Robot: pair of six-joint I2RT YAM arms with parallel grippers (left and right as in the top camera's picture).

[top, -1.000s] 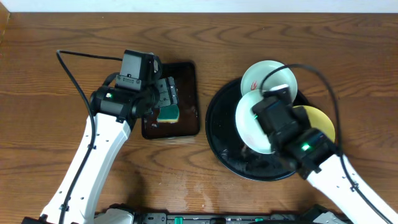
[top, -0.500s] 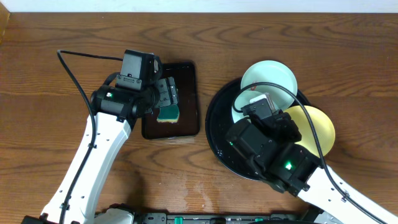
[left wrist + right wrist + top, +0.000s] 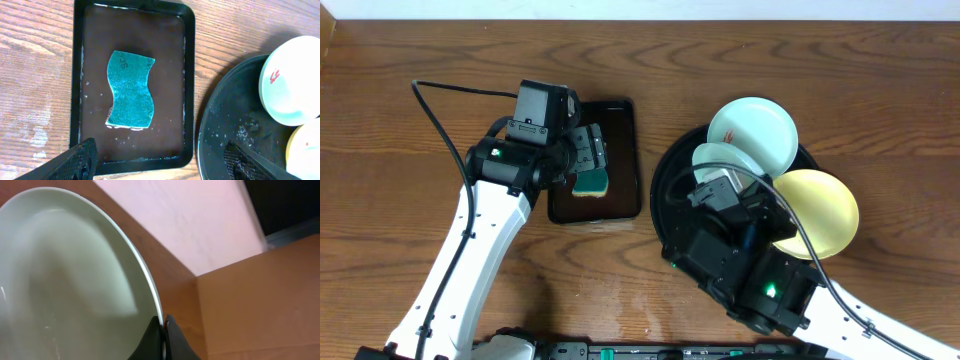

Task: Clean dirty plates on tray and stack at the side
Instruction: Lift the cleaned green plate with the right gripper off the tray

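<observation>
Overhead, the right arm (image 3: 750, 270) hides the near half of the round tray (image 3: 662, 185) and part of one pale plate (image 3: 720, 160). The left arm (image 3: 510, 165) covers part of the sponge (image 3: 590, 183). The left wrist view crops the yellow plate (image 3: 306, 152) to a sliver.

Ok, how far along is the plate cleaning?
Done: nothing; no plate is stacked on the tabletop. In hand: the right gripper is shut on the rim of one mint plate, tilted over the round black tray; the left gripper hangs open above the teal sponge. Left: wiping that plate, then the red-smeared mint plate and the yellow plate, and stacking all three.
</observation>
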